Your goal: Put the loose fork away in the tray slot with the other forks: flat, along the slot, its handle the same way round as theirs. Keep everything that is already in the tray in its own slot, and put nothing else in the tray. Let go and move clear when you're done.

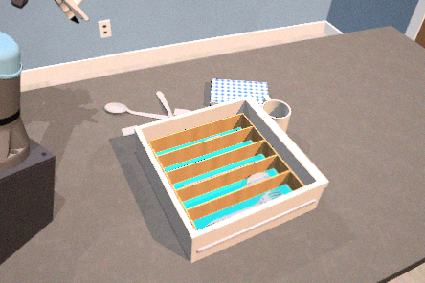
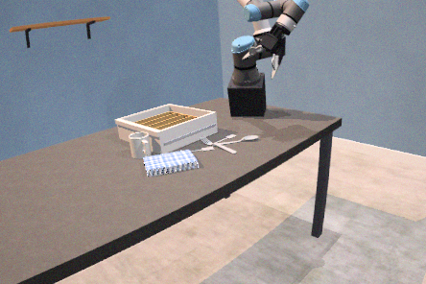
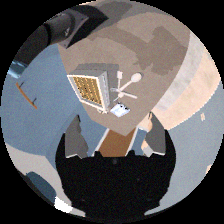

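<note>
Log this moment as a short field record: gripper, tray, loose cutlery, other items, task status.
gripper: gripper open, holding nothing, raised high near the arm's base, far from the tray
tray: white tray with wooden dividers making long slots with turquoise floors; cutlery shows in the two slots nearest its handled front
loose cutlery: spoon, fork and a third piece lie crossed on the table beside the tray
other items: mug and checked cloth outside the tray
task status: fork not yet picked up

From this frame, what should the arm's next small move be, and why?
Probably bring the gripper down toward the loose cutlery beside the tray. Its fingers are wide open, holding nothing, high by the arm's base, and the fork lies on the table among a spoon and another utensil.
</note>
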